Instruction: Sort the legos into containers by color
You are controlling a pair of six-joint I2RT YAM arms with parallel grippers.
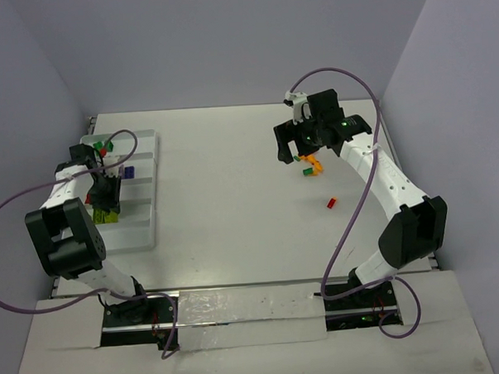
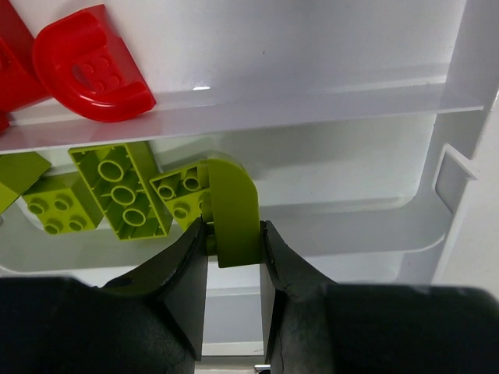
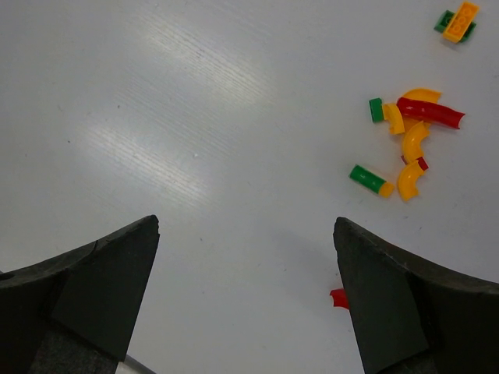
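Note:
The white tray (image 1: 142, 204) lies at the left of the table. My left gripper (image 1: 103, 196) hangs over it, shut on a lime green curved lego (image 2: 232, 210) just above a compartment that holds other lime bricks (image 2: 121, 191). The neighbouring compartment, beyond a ridge (image 2: 312, 105), holds red bricks (image 2: 90, 66). Red and green pieces (image 1: 105, 147) and a purple one (image 1: 129, 171) also sit in the tray. My right gripper (image 3: 245, 226) stands open above bare table, nothing between its fingers. Loose orange, red and green legos (image 3: 413, 132) lie beside it, and a small red one (image 3: 338, 298) sits by its right finger.
An orange brick on a green one (image 3: 458, 22) lies further off. A lone red brick (image 1: 332, 203) rests nearer the right arm's base. Pale walls close the table on the left, back and right. Purple cables (image 1: 350, 224) loop from both arms.

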